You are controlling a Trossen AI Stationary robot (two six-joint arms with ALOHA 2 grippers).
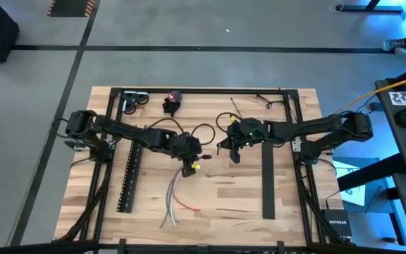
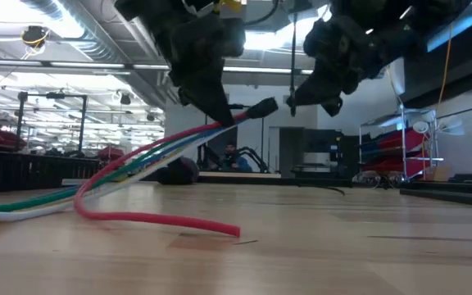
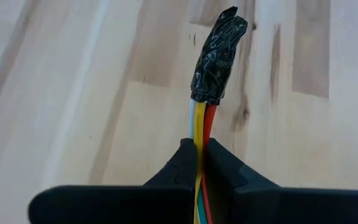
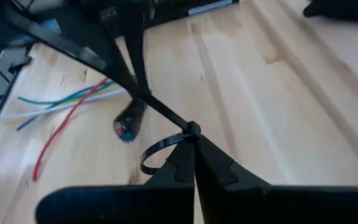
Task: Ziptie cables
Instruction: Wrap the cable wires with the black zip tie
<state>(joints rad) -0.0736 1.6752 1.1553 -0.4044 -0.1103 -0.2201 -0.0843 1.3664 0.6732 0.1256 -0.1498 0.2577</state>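
Observation:
The cables (image 1: 176, 196) are white, red, green and yellow wires joined at a black taped end (image 3: 219, 55). My left gripper (image 1: 189, 164) is over the table's middle, shut on them. The taped end is lifted (image 2: 260, 107); the loose wire ends trail on the wood (image 2: 158, 218). My right gripper (image 1: 232, 147) hovers just right of it, shut on a thin dark zip tie (image 4: 160, 149) that is curled into a small open loop. In the right wrist view the taped end (image 4: 128, 126) is a short way beyond that loop. My left gripper pinches the wire bundle between its two fingers just behind the black taped end (image 3: 200, 134), fingers across the wires. The taped end sticks out past the fingertips, raised off the table, and the wires slope down behind to rest on the wood. My right gripper pinches the zip tie at its head (image 4: 192, 131). The loop curls beside the fingertips and the long tail (image 4: 98, 59) runs away from them, clear of the table.
A long black slotted bar (image 1: 130, 176) lies left of the cables and a plain black bar (image 1: 268, 180) to the right. Spare zip ties (image 1: 263, 100) and small objects (image 1: 172, 101) sit near the far edge. Bare wood shows toward the near edge.

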